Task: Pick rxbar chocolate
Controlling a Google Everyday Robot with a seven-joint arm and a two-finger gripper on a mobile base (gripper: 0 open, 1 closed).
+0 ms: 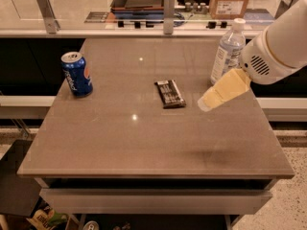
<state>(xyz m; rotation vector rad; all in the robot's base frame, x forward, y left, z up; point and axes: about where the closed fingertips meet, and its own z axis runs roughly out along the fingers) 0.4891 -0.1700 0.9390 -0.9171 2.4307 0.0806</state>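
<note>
The rxbar chocolate [170, 93], a flat black bar with white print, lies flat near the middle of the brown table [144, 138]. My gripper [207, 103] comes in from the right on a white arm; its pale yellow finger tip hangs above the table just right of the bar, not touching it.
A blue soda can [76, 74] stands at the table's left side. A clear water bottle [227, 51] with a white cap stands at the back right, just behind my arm. A counter with a tray and a cardboard box runs behind the table.
</note>
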